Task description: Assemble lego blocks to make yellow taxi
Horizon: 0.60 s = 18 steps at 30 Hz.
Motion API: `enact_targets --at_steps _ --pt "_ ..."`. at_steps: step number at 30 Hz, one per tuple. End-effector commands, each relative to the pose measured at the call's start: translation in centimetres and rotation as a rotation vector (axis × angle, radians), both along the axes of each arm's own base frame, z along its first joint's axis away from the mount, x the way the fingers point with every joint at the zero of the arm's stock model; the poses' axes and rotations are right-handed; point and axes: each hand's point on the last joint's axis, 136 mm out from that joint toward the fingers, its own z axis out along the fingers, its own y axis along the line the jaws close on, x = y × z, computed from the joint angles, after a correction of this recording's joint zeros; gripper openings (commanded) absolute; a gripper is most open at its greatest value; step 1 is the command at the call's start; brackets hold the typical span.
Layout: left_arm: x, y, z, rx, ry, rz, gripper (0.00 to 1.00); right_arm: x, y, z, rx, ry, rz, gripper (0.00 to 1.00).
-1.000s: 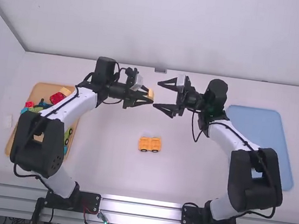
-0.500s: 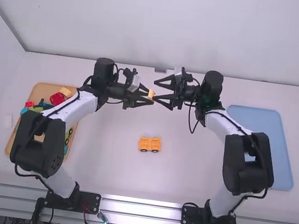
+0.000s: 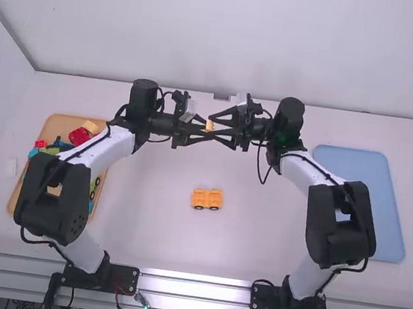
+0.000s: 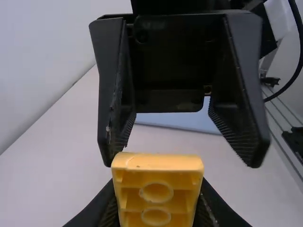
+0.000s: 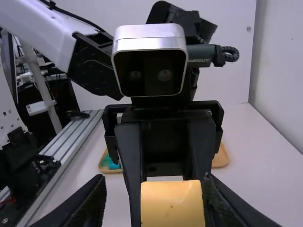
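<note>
- Yellow block (image 3: pixel 209 125): one, raised above the table (image 3: pixel 145 222), at the hub of the high view's dial used below.
- Left gripper (image 3: pixel 205 130): enters from 9 o'clock; clamped on the yellow block, a finger against either side.
- Right gripper (image 3: pixel 212 126): enters from 3 o'clock; fingers spread, the yellow block between them in its wrist view.
- Wheeled yellow piece (image 3: pixel 207 198): black wheels; standing on the table at 6 o'clock.
- Wooden tray (image 3: pixel 66 117): between 8 and 9 o'clock; contains assorted blocks, including a red block (image 3: pixel 79 136).
- Blue tray (image 3: pixel 355 173): flat, between 3 and 4 o'clock, partly behind the right arm (image 3: pixel 343 224).
</note>
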Motion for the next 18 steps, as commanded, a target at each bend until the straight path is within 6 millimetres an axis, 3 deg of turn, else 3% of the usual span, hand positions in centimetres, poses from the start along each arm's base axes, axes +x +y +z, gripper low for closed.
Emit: enact_targets --at_steps 1,14,18 --pt "0.13 -0.14 -0.2 -0.002 0.001 -0.002 0.04 0.22 0.06 0.89 0.006 -0.023 0.01 0.5" --pt "-0.02 -0.23 0.08 -0.01 -0.013 -0.016 0.07 0.54 0.11 0.77 0.004 -0.017 -0.008 0.49" --pt "-0.02 -0.23 0.08 -0.01 -0.013 -0.016 0.07 0.55 0.11 0.77 0.004 -0.017 -0.009 0.45"
